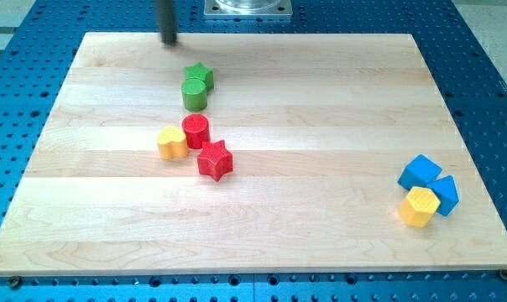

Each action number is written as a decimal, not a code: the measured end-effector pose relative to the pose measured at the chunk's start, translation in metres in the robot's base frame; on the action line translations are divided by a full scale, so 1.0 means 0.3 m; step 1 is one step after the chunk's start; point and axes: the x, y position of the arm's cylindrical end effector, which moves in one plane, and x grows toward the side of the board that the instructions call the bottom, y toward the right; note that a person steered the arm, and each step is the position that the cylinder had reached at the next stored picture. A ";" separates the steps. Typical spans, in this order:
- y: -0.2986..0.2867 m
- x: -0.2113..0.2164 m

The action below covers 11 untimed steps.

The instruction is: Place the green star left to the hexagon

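The green star [201,75] lies in the upper middle of the wooden board [321,109], touching a green cylinder [194,94] just below it. The yellow hexagon [419,206] sits far off at the view's lower right, touching a blue block [420,172] and a blue triangular block [446,194]. My tip [168,39] is at the board's top edge, up and to the left of the green star, apart from it.
A red cylinder [196,131], a yellow heart-like block [172,143] and a red star [215,159] cluster below the green pair. A metal base plate [248,7] sits at the view's top. Blue perforated table [488,75] surrounds the board.
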 end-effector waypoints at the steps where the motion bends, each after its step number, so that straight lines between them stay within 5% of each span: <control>1: 0.015 0.121; 2: 0.229 0.319; 5: 0.633 0.520; 7: 0.617 0.502; 9: 0.611 0.651; 10: 0.470 0.574; 11: 0.433 0.683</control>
